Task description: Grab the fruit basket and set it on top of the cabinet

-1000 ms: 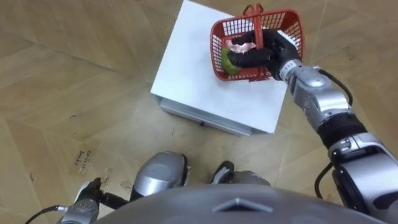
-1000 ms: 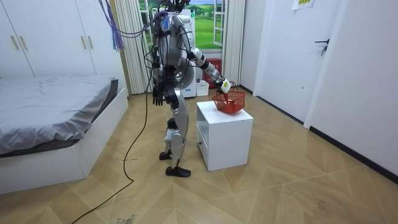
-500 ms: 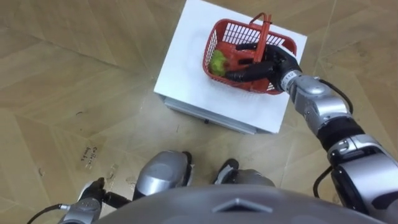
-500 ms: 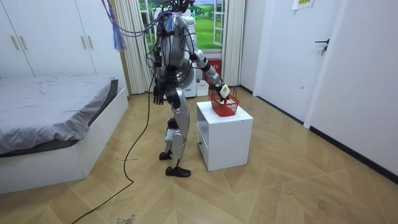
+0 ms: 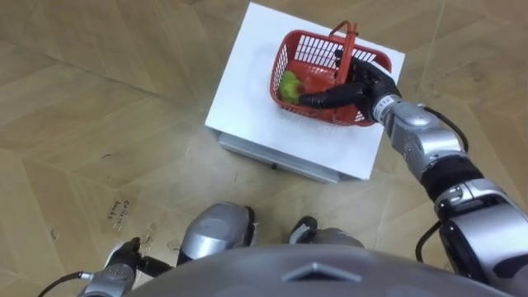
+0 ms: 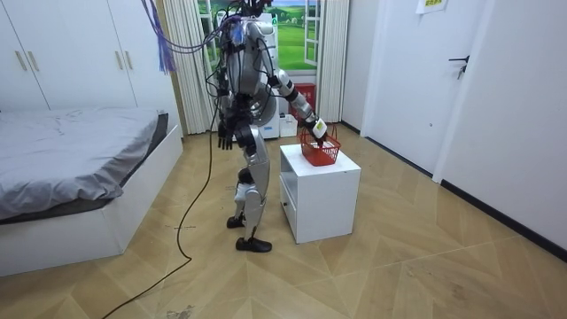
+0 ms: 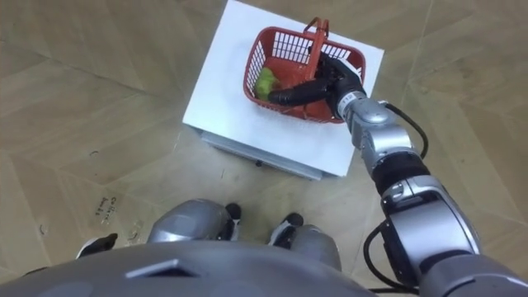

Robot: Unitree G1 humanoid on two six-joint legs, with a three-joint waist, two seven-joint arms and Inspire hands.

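The red mesh fruit basket [image 5: 318,51] stands upright on the white cabinet [image 5: 252,95], its handle [image 5: 347,45] raised. A green fruit [image 5: 289,85] lies inside, beside something reddish. My right hand [image 5: 367,82] rests at the basket's near right rim just by the handle, with its fingers [image 5: 318,99] open beneath it and curled round nothing. In the room view I stand at the cabinet [image 6: 319,199], right arm reaching down to the basket [image 6: 321,151]. My left hand [image 6: 226,135] hangs at my side, fingers relaxed.
The cabinet has a drawer front [image 5: 280,157] facing me, and parquet floor [image 5: 99,99] lies all round it. A bed [image 6: 71,168] stands at the room view's left, wardrobes [image 6: 80,53] behind it, a curtained window [image 6: 297,35] behind me and a door [image 6: 403,71] to the right.
The basket, hanging tilted from my curled right hand a second ago, came down upright onto the cabinet. My right fingers have straightened off the handle.
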